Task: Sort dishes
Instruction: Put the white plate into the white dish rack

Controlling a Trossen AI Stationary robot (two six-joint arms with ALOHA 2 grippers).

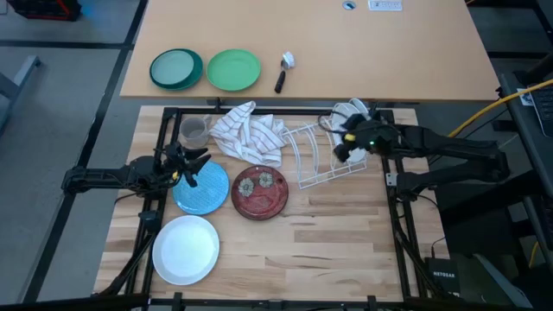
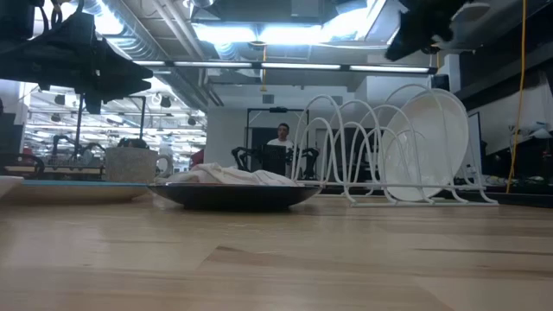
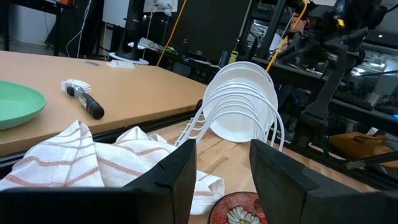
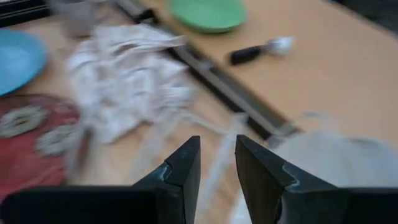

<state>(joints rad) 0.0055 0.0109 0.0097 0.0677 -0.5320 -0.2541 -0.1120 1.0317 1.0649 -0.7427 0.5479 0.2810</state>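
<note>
A light blue plate (image 1: 206, 193), a dark red flowered plate (image 1: 259, 192) and a white plate (image 1: 185, 249) lie flat on the wooden table. More white plates (image 3: 244, 104) stand on edge in the right end of a white wire rack (image 1: 318, 157); they also show in the low view (image 2: 425, 145). My left gripper (image 1: 187, 169) is open and empty above the blue plate's far left edge. My right gripper (image 1: 349, 143) is open and empty above the rack's right end, high over the plates (image 2: 423, 26). The right wrist view shows nothing between its fingers (image 4: 217, 163).
A red-striped white cloth (image 1: 251, 134) is bunched between a small grey cup (image 1: 193, 131) and the rack. On the far tabletop lie three plates (image 1: 177, 69) (image 1: 233, 69) and a dish brush (image 1: 283, 71). A person sits far behind the table (image 2: 282, 138).
</note>
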